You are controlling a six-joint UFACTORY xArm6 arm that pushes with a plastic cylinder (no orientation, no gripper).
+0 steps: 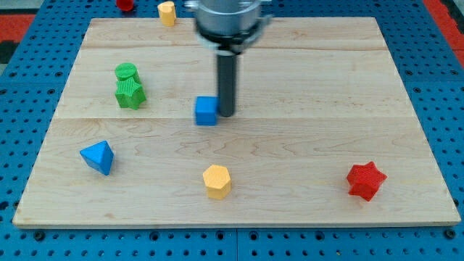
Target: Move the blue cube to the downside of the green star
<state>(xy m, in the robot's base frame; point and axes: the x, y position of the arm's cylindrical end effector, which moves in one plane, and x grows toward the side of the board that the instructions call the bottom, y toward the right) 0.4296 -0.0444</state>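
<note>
Worktop (304, 72): a pale wooden board of joined planks, lying on a blue perforated base; it carries all the blocks but one, and nothing on it serves as a container.
Blue pyramid (98, 156): near the left edge, towards the near side, standing alone and well apart from the others.
Green cylinder (126, 72): left part of the board, on the far side of the green star and touching it or all but touching; the gap cannot be made out.
Green star (130, 93): just nearer than the cylinder, well left of the blue cube, with bare wood on its near side.
Red block (125, 4): at the far edge of the view, off the board, cut by the frame so its shape cannot be told.
Yellow block, far (167, 12): at the far edge of the board, left of the arm's body.
Blue cube (206, 111): about mid-board, right of the green star and slightly nearer than it, well apart from it.
Yellow hexagonal block (217, 180): near side, nearer than the blue cube and a little to its right.
My tip (226, 114): down on the board against the right side of the blue cube, touching or just beside it.
Fingers: there are none; the arm ends in a plain dark rod that holds nothing.
Red star (365, 180): near right corner, well apart from everything else.
</note>
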